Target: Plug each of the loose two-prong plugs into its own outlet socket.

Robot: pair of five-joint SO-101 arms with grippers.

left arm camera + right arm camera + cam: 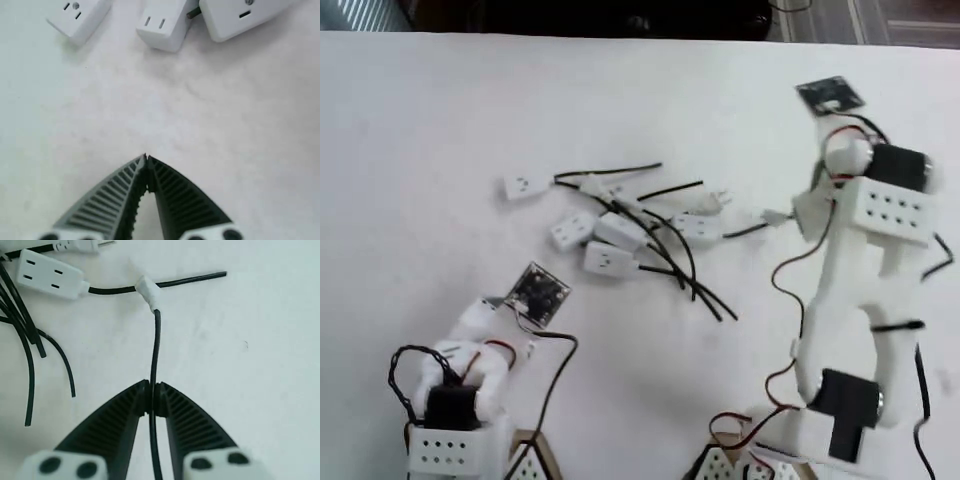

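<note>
Five sockets (608, 260) and three plugs (720, 200) lie mid-table among black cords. The right gripper (152, 400) pinches one cord (156, 350), which runs straight out from its jaws toward the sockets. The left gripper (146, 162), jaws pressed together and empty, sits near them.

socket (240, 17) cropped at edge, cord (154, 350) end out of the picture
</note>
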